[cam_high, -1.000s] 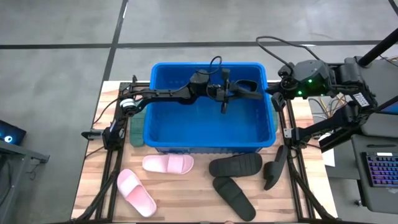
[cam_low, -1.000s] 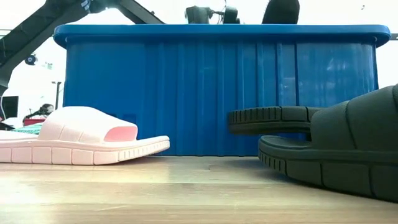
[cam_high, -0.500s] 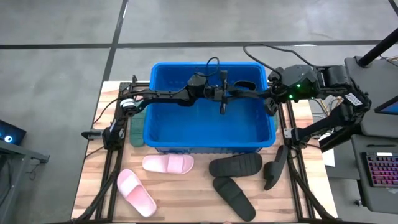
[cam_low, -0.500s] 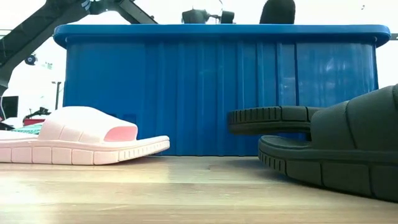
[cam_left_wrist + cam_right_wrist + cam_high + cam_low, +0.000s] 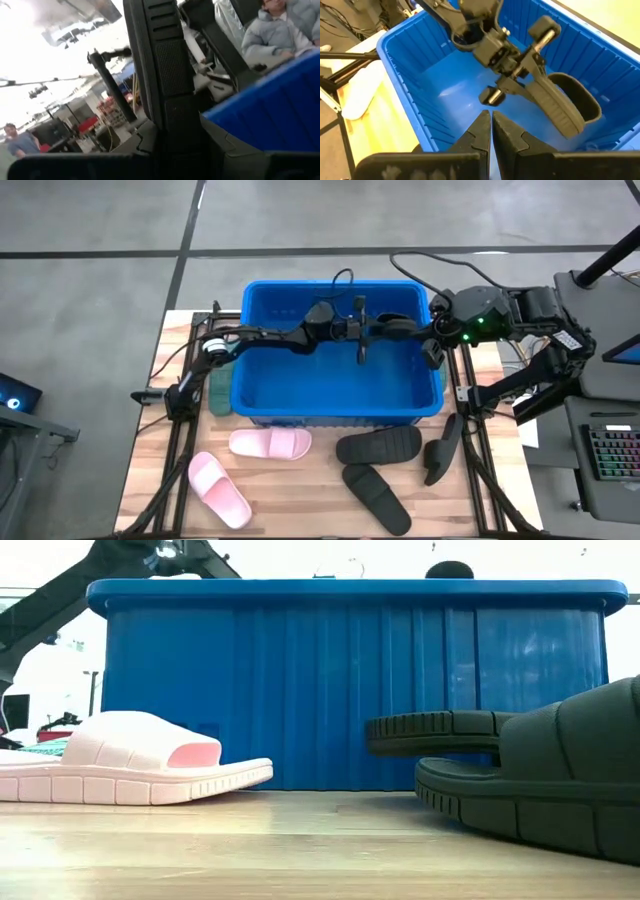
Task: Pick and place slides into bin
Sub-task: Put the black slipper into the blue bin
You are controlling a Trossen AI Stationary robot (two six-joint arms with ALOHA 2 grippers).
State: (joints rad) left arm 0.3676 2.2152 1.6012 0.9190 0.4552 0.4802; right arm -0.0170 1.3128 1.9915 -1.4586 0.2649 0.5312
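Left tool [image 5: 522, 70] over bin [image 5: 262, 395], pinching black slide [image 5: 560, 107] by sole edge. Foam: light, bendy, grippy; rim or strap best hold. Right tool [image 5: 491, 127] shut, empty, over bin rim.

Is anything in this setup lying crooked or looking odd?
One black slide stands on its edge near the right table frame, while another is propped up on its neighbour. A green one is wedged between the blue bin and the left frame. The left gripper holds a black slide over the bin.
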